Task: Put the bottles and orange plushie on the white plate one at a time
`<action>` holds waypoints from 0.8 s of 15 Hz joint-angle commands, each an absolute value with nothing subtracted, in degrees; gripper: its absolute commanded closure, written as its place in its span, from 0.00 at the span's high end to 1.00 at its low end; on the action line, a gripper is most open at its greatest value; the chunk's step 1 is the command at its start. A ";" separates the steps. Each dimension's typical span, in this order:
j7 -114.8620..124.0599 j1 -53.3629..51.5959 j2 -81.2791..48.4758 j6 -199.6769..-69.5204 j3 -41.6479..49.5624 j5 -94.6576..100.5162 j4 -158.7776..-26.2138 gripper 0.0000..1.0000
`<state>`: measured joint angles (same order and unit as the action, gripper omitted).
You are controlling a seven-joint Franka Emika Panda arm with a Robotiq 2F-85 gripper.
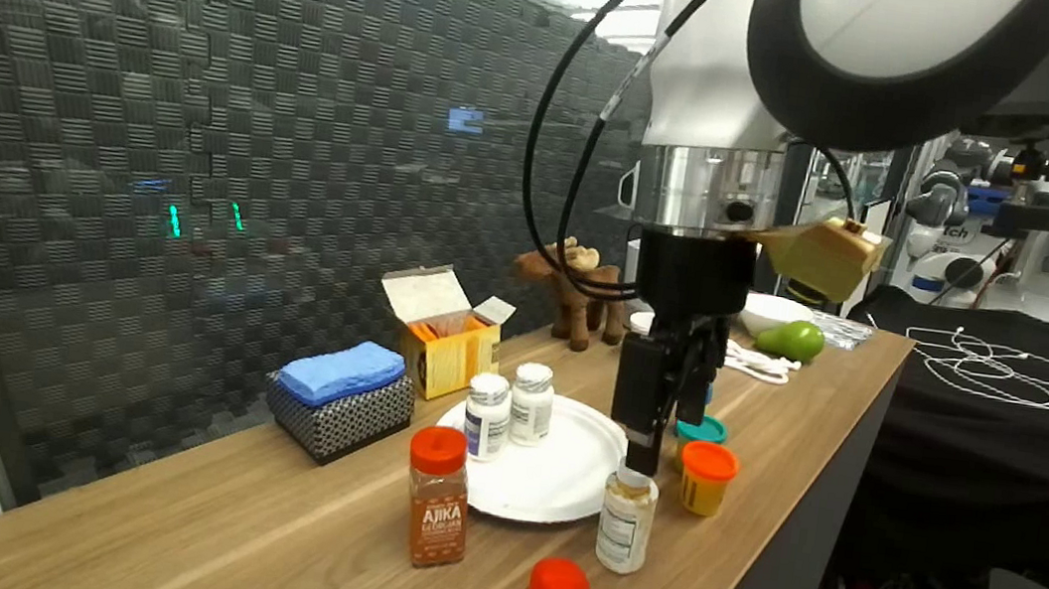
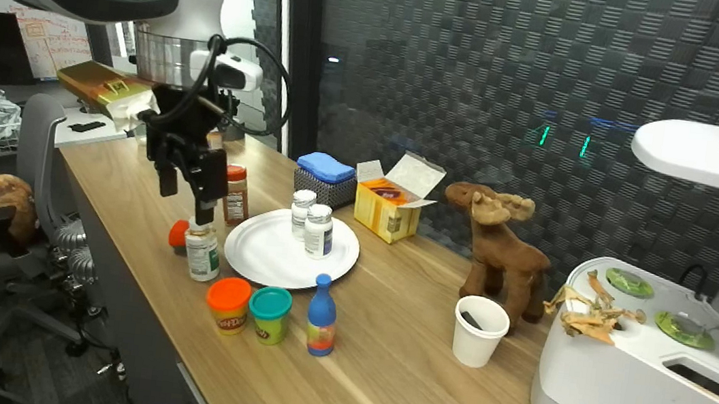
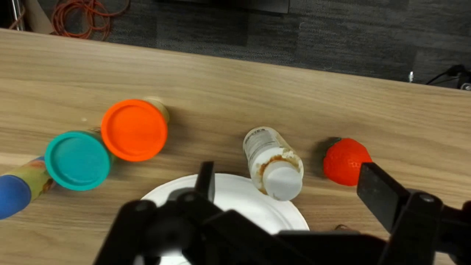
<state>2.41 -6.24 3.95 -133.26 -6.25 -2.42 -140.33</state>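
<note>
Two white bottles [image 1: 486,420] [image 2: 318,232] stand upright on the white plate [image 1: 551,488] in both exterior views. Another white bottle [image 3: 272,162], stained around its cap, stands on the table beside the plate's rim. My gripper [image 3: 294,187] hangs above that bottle with its jaws wide apart and nothing held; in the wrist view the bottle appears between the fingers. The orange plushie [image 3: 347,162] rests on the table near one fingertip in that view. A brown bottle with a red cap [image 1: 437,514] is upright beside the plate; the wrist view mostly hides it.
Orange-lidded [image 2: 229,306] and teal-lidded tubs [image 2: 270,314] stand together, with a blue bottle [image 2: 322,317] alongside. Behind the plate are a yellow box [image 2: 388,212], a cloth-topped basket [image 1: 340,412] and a toy moose [image 2: 508,248]. A white cup [image 2: 479,337] stands farther off.
</note>
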 commanded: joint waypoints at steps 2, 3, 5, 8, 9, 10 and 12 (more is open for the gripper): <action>2.38 -6.81 3.52 -138.88 -7.11 1.39 -141.94 1.00; 2.27 -6.94 3.25 -140.09 -7.20 2.08 -142.08 1.00; 2.14 -7.09 2.43 -142.13 -7.33 4.12 -142.29 1.00; 2.22 -7.14 1.27 -143.21 -7.42 5.16 -142.32 0.74; 2.10 -7.15 0.93 -143.14 -7.41 5.24 -142.26 0.68; 2.09 -7.16 0.70 -143.18 -7.39 5.34 -142.25 0.58; 2.01 -7.18 0.35 -143.54 -7.37 5.52 -142.26 0.42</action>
